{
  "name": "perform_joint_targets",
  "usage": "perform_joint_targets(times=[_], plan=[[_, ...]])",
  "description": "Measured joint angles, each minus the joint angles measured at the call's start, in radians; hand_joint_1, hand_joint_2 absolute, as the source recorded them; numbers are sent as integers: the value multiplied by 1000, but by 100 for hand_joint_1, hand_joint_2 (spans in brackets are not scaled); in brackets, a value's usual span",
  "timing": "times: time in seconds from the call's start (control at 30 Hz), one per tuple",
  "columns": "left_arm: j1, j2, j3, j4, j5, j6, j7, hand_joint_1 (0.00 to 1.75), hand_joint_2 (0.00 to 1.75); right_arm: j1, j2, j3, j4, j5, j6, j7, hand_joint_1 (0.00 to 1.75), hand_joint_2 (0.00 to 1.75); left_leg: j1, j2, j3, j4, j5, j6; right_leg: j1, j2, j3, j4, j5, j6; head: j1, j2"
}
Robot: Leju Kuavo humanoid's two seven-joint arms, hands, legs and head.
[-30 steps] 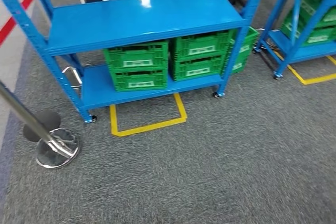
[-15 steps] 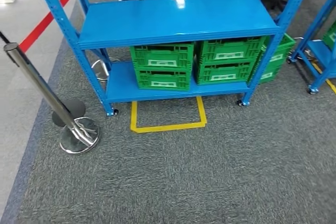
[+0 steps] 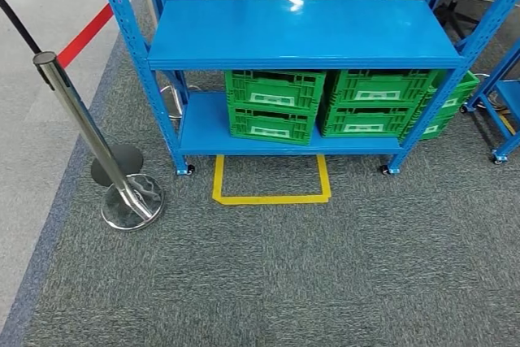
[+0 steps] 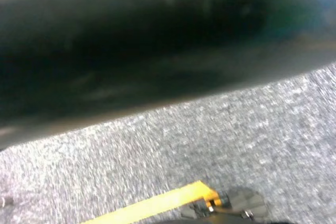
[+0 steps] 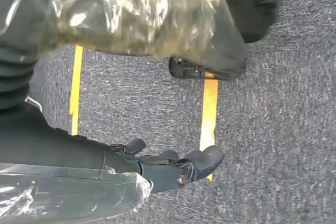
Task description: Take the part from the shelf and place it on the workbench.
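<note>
- On the blue shelf's [image 3: 303,34] lower level, green crates [image 3: 274,106] are stacked; contents cannot be told.
- Right hand [image 5: 174,163]: fingers are extended, nothing is grasped.
- Left hand's state cannot be told.

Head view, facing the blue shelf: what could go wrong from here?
1. The stanchion and red belt stand close to the shelf on its left; an approach drifting that way could snag them.
2. The crates sit low under the upper tier, so reaching in likely means a deep stoop with little headroom.
3. The left wrist view is blurred and may guide a grasp poorly.
</note>
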Motion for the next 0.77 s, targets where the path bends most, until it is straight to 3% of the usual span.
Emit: perform_joint_targets(times=[0.03,0.07,0.1,0.17,0.23,0.27,0.4,0.47,0.53,0.57,0.6,0.63,0.7,0.77], plan=[[0,0,0,0,0,-1,1,0,0,0,0,0,0,0,0,0,0,0,-1,0,2,0,-3,2,0,1,-42,69,-23,2,1,0],[0,0,0,0,-1,-2,3,0,0,1,0,0,0,0,0,0,0,0,-2,-1,6,0,-7,3,0,2,-73,114,-28,3,1,0],[1,0,0,0,-2,-2,4,0,0,3,0,0,0,0,0,0,0,0,-2,-3,12,0,-11,2,0,2,-85,118,-10,3,2,0],[2,0,0,0,-3,-2,6,0,0,4,0,0,0,0,0,0,0,0,-2,-6,30,1,-23,-2,0,2,-49,12,76,-1,2,0],[1,-1,0,0,-4,-2,7,0,0,3,0,-1,0,0,0,1,0,0,-6,-8,44,2,-38,-12,2,3,8,-111,133,-7,2,0],[0,0,0,1,-4,-2,7,0,0,2,0,-1,0,0,-1,1,0,0,-7,-8,48,3,-43,-17,3,4,25,-142,140,-11,2,0],[-4,1,0,1,-7,-2,7,0,0,3,0,-1,0,0,-1,2,0,0,-3,-7,50,13,-59,-37,4,4,40,-157,130,-33,-1,0],[-4,1,0,1,-8,-2,7,0,0,2,0,-2,0,0,-1,2,0,0,-1,-5,15,88,-98,-48,0,2,49,-162,126,-44,-7,0],[-4,2,0,1,-9,-2,7,0,0,0,0,-2,0,0,-1,2,0,0,0,-4,-65,230,-152,-54,0,0,57,-163,119,-50,-11,0],[-2,2,0,1,-9,-2,7,0,0,1,0,-2,0,0,-1,2,0,0,1,-4,-101,284,-161,-56,0,0,62,-163,114,-51,-11,0],[0,2,0,1,-9,-2,7,0,0,2,0,-2,0,0,-1,2,0,0,1,-4,-124,308,-149,-56,0,1,68,-163,109,-51,-11,0],[1,2,0,1,-9,-2,7,0,0,3,0,-3,0,0,-1,2,0,0,1,-4,-124,287,-114,-55,0,2,77,-163,103,-50,-11,0],[2,3,0,1,-9,-2,7,0,0,4,0,-4,0,0,0,2,0,0,0,-3,-84,164,-18,-47,0,3,93,-164,91,-46,-11,0],[0,4,0,1,-10,-2,7,0,0,2,0,-4,0,0,0,2,0,0,-2,-1,-47,69,24,-40,3,3,99,-163,80,-39,-10,0]])
